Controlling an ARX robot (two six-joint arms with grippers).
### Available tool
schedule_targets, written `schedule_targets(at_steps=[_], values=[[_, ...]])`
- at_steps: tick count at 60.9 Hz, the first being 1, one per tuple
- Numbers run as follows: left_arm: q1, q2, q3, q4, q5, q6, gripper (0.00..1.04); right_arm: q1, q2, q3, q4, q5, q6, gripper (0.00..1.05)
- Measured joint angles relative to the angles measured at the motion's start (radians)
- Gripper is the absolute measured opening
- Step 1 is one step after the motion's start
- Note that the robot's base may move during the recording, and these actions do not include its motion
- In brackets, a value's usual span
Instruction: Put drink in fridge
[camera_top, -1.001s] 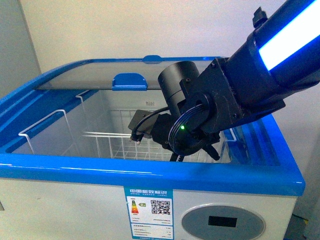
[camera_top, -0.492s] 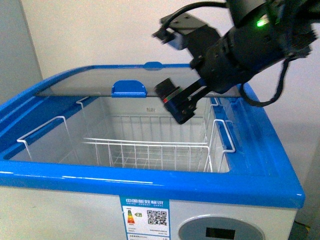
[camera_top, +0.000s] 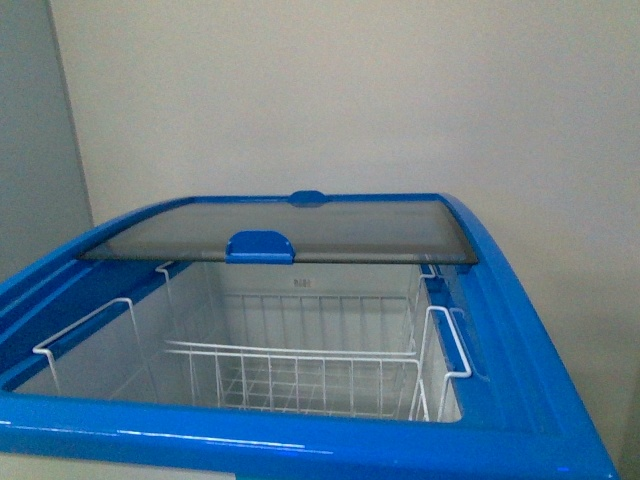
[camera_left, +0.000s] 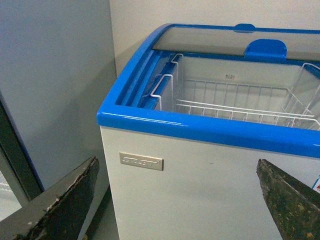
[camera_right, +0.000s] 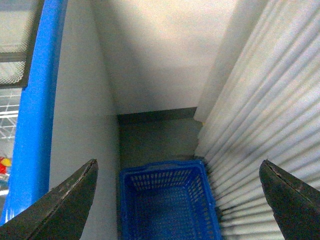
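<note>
The fridge (camera_top: 300, 445) is a white chest with a blue rim. Its curved glass top (camera_top: 330, 228) with a blue handle (camera_top: 260, 247) is slid back, so the front half is uncovered, with white wire baskets (camera_top: 300, 365) inside. No arm shows in the front view. My left gripper (camera_left: 177, 161) stands open in front of the fridge's white wall (camera_left: 200, 190), near its corner. My right gripper (camera_right: 178, 162) is open, looking down beside the fridge's blue rim (camera_right: 37, 100). The drink is not clearly in view. A tiny red-and-yellow patch (camera_right: 4, 163) past the rim is too small to identify.
A blue plastic basket (camera_right: 167, 205) sits on the floor between the fridge's side and a ribbed white wall (camera_right: 255, 115). A grey cabinet (camera_left: 50, 90) stands close to the fridge's other side. A pale wall (camera_top: 350, 90) is behind.
My right arm, which reached low over the fridge opening, rose and left the front view. The fridge now sits lower in the front picture.
</note>
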Motion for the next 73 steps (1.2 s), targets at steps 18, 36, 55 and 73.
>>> schedule_targets(at_steps=[18,36,55,73], values=[[0.0,0.0,0.0,0.0,0.001,0.0,0.97,-0.073,-0.706,-0.557,0.351,-0.385,-0.098,0.57],[0.0,-0.001,0.0,0.0,0.0,0.0,0.97,-0.077,-0.81,-0.782,0.407,-0.38,-0.121,0.03],[0.0,-0.001,0.0,0.0,0.0,0.0,0.97,-0.078,-0.914,-0.881,0.415,-0.38,-0.122,0.03],[0.0,-0.001,0.0,0.0,0.0,0.0,0.97,-0.078,-1.0,-0.933,0.386,-0.379,-0.122,0.03]])
